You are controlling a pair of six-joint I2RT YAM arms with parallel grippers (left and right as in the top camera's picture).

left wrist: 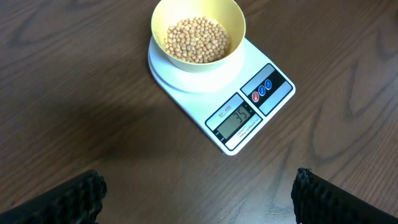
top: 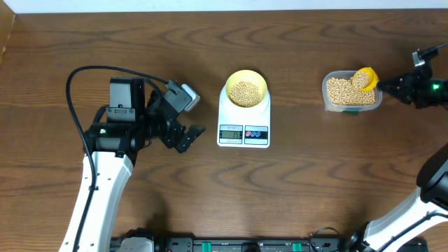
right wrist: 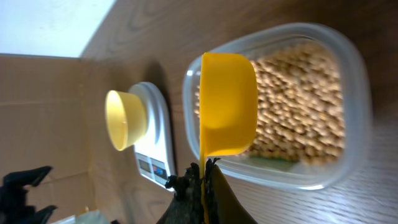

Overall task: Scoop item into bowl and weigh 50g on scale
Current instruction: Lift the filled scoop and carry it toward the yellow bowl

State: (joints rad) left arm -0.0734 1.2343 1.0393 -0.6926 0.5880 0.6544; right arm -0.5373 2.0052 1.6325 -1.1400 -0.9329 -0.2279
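The pale yellow-green bowl (top: pixel 246 89) holds tan beans (left wrist: pixel 198 40) and sits on the white scale (top: pixel 243 131), whose display (left wrist: pixel 235 119) reads 35. My left gripper (left wrist: pixel 198 196) is open and empty over bare table left of the scale. My right gripper (right wrist: pixel 205 177) is shut on the handle of a yellow scoop (right wrist: pixel 227 106), which is tilted over the clear container (top: pixel 352 92) of beans (right wrist: pixel 305 102) at the right. The scoop also shows in the overhead view (top: pixel 365 78).
The scale and bowl also show in the right wrist view (right wrist: pixel 152 134), left of the container. The table's far edge (top: pixel 224 10) runs along the top. A black cable (top: pixel 91 70) loops behind the left arm.
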